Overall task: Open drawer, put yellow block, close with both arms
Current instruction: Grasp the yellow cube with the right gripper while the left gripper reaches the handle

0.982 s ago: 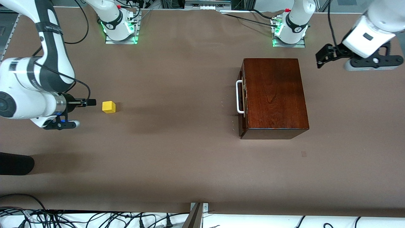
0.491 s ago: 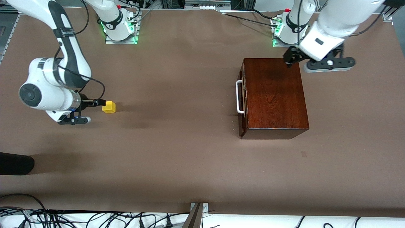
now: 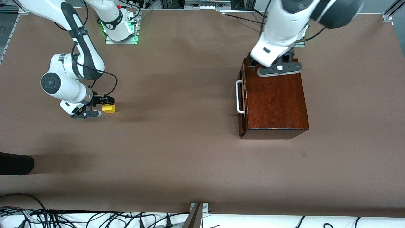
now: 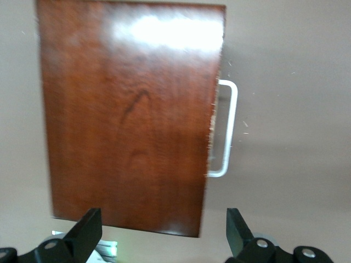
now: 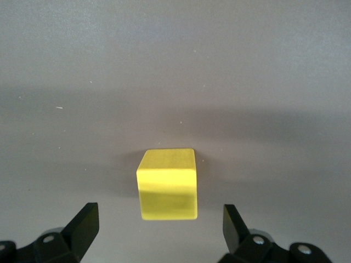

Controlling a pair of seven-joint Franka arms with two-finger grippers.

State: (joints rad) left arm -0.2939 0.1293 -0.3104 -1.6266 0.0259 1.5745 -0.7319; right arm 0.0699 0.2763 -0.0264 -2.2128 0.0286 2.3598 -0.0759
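Note:
The yellow block [image 3: 109, 108] lies on the brown table toward the right arm's end. My right gripper [image 3: 105, 100] hangs just above it, open and empty. In the right wrist view the yellow block [image 5: 167, 183] sits a little ahead of the gap of the right gripper [image 5: 160, 227]. The dark mahogany box [image 3: 275, 98] stands toward the left arm's end. Its drawer is shut, with the white bar handle [image 3: 239, 96] facing the block. My left gripper [image 3: 253, 61] is over the box's end nearest the bases, open and empty. The left wrist view shows the left gripper [image 4: 163, 235], the box [image 4: 129, 115] and the handle [image 4: 229, 129].
Both arm bases [image 3: 119, 27] with green lights stand along the table edge farthest from the front camera. A black object [image 3: 15, 163] lies at the right arm's end, nearer the camera. Cables [image 3: 95, 218] run below the near edge.
My right gripper has moved in over the yellow block. My left arm has swung from the table's end to over the box. The block and box have not moved.

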